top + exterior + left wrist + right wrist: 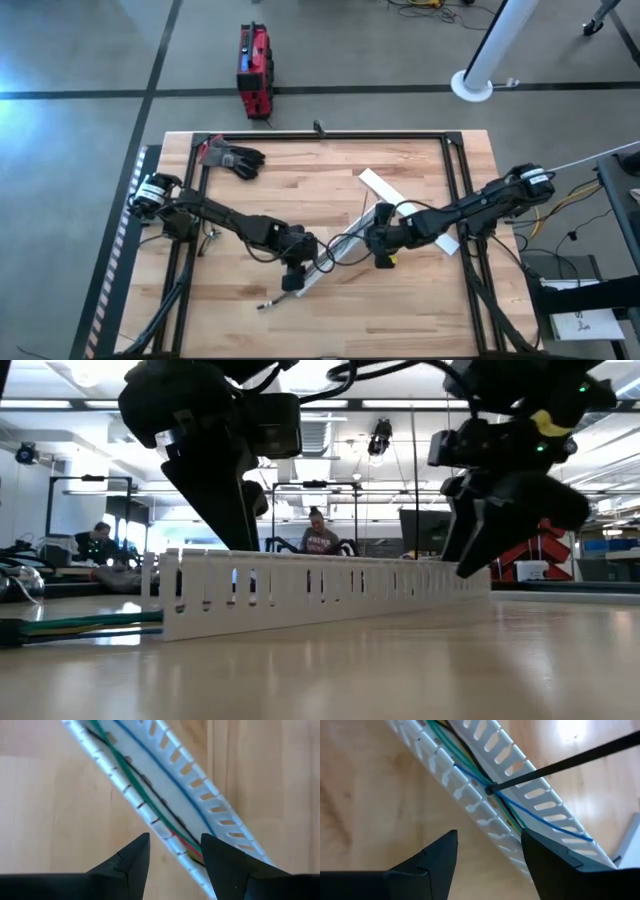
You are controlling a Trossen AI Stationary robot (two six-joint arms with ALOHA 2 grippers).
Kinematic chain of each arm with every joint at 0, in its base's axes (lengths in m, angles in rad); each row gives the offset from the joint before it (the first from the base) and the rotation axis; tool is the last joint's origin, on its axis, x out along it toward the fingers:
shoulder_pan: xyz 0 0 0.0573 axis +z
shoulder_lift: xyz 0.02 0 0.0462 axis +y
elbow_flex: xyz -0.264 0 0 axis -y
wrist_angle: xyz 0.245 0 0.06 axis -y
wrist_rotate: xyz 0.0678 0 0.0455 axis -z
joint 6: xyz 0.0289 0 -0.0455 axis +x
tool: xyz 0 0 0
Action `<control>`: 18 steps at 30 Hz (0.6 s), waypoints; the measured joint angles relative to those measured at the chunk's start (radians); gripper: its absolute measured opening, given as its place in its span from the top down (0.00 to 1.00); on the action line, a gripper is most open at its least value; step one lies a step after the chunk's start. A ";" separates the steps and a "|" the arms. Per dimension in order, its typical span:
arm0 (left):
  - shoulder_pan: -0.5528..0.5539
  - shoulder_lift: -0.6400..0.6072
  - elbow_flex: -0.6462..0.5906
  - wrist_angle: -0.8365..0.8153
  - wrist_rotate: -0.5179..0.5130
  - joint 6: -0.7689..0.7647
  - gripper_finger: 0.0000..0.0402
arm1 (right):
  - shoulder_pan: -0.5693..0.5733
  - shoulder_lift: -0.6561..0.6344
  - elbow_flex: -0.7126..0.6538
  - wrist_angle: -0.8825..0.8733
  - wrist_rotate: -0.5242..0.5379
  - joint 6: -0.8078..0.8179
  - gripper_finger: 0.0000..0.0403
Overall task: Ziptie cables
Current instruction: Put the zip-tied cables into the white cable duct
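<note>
Left tool (172, 852) hung open over the white slotted channel (200, 795), fingers (132, 855) spread either side of it, nothing gripped. Right tool (487, 852) was likewise open and empty, poised over the same channel farther along. Seen from above, both tools met near the middle of the wooden table (300, 200), left tool (292, 280) at the channel's lower end, right tool (383, 262) by its upper end.

Cables (145, 800) lay inside the channel, running lengthwise: green, black, blue, plus a bit of red near the left tool's fingers. In the right wrist view the cables (470, 770) were cinched at one point by a black ziptie (560, 762), its long tail sticking out across the channel wall and over the table. At table height, cable ends stuck out of the channel's end and lay flat on the table.

White flat lid (385, 188) lay beyond the right arm, apart from the channel. Black glove (235, 158) sat near the far left corner of the table. Red case (254, 68) stood on the floor past the table. People sat in the room behind.
</note>
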 joint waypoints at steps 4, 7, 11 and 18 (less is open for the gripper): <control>0.000 -0.005 0.022 -0.072 -0.001 0.005 0.58 | 0.037 -0.021 -0.002 -0.013 -0.015 0.028 0.49; -0.005 -0.018 0.030 -0.105 -0.001 0.009 0.59 | 0.052 -0.042 -0.003 -0.019 -0.025 0.035 0.49; -0.005 -0.049 0.030 -0.146 -0.006 0.010 0.62 | 0.053 -0.090 -0.003 -0.044 -0.022 0.054 0.49; -0.012 -0.114 0.028 -0.215 -0.072 -0.010 0.68 | 0.084 -0.138 -0.003 -0.180 -0.150 0.134 0.49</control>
